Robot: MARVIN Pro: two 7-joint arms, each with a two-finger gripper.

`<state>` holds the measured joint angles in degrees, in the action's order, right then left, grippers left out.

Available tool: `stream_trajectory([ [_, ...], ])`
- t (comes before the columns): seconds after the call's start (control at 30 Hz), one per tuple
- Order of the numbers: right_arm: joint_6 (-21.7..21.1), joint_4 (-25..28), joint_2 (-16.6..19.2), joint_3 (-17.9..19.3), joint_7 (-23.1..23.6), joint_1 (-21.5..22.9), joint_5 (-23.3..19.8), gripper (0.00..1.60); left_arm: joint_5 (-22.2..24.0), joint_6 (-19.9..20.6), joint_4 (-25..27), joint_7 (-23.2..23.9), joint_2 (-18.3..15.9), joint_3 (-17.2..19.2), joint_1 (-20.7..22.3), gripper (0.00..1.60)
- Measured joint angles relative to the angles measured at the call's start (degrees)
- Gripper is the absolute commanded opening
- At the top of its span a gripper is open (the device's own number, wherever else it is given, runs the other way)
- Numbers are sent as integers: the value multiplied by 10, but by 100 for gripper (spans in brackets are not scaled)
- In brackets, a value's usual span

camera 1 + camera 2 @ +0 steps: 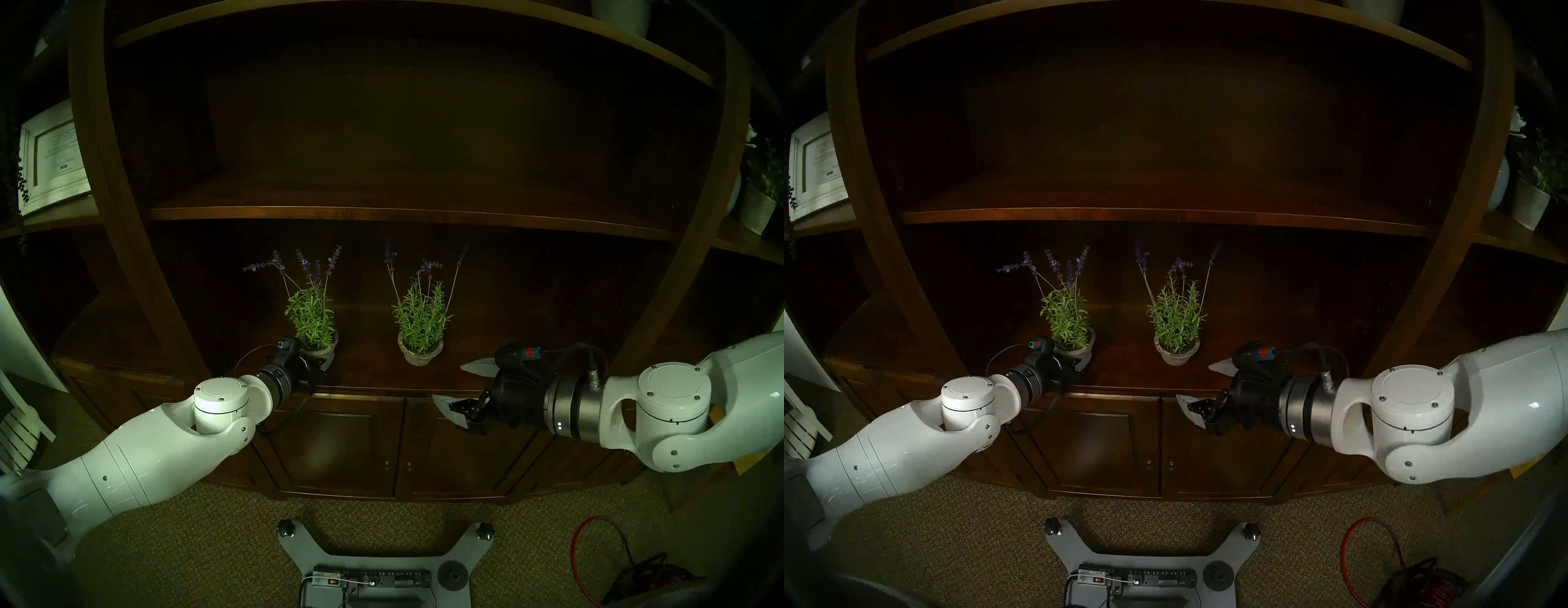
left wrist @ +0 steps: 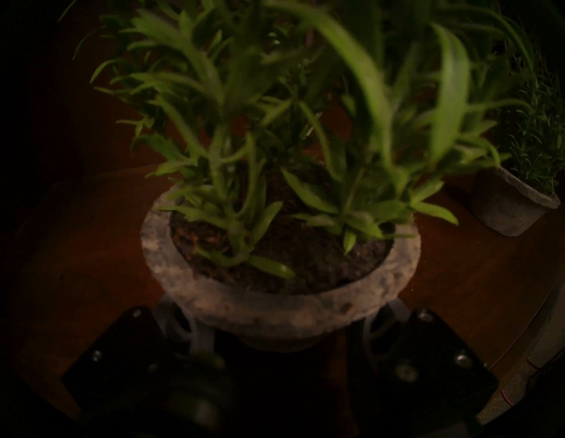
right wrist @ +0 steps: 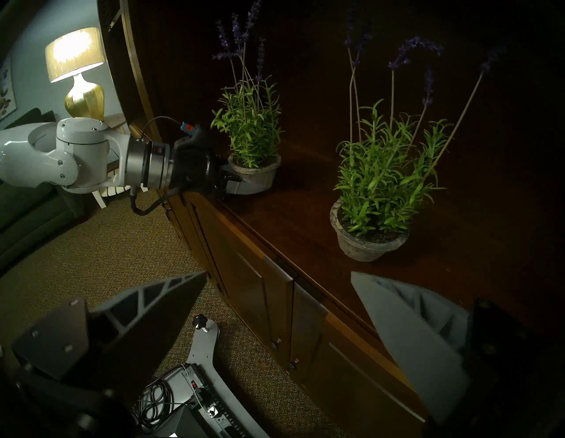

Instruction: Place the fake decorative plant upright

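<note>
Dark polished wood surrounds you: the cabinet (image 1: 382, 384) carries both plants on its smooth top. Your left gripper (image 3: 237, 183) is clamped on the rough, stone-like pot (image 2: 275, 309) of the left plant (image 1: 312, 316), which stands upright near the front edge. Setting down looks finished, so next you need to release gently and back straight out without tipping it. Your right gripper (image 1: 460, 392) hangs wide, empty. The right plant (image 1: 422, 325) stands well apart.
</note>
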<state>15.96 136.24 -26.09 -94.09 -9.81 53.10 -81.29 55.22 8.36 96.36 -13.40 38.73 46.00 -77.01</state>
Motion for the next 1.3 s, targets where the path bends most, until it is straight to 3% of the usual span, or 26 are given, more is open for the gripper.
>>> stream_trajectory([
  [0.23,0,0,0,0,0,0,0,160,0,-3,0,1,-3,-2,-1,0],
  [0.3,0,0,0,0,0,0,0,160,0,-4,0,1,-3,-2,-1,19],
  [0.77,0,0,0,0,0,0,0,160,2,-5,1,-6,-4,-6,-1,62],
  [1.1,0,0,0,0,0,0,0,160,4,-4,2,-10,-6,-9,-3,80],
  [1.23,0,0,0,0,0,0,0,160,6,-5,3,-11,-8,-10,-3,120],
  [1.3,0,0,0,0,0,0,0,160,6,-5,3,-11,-8,-10,-3,121],
])
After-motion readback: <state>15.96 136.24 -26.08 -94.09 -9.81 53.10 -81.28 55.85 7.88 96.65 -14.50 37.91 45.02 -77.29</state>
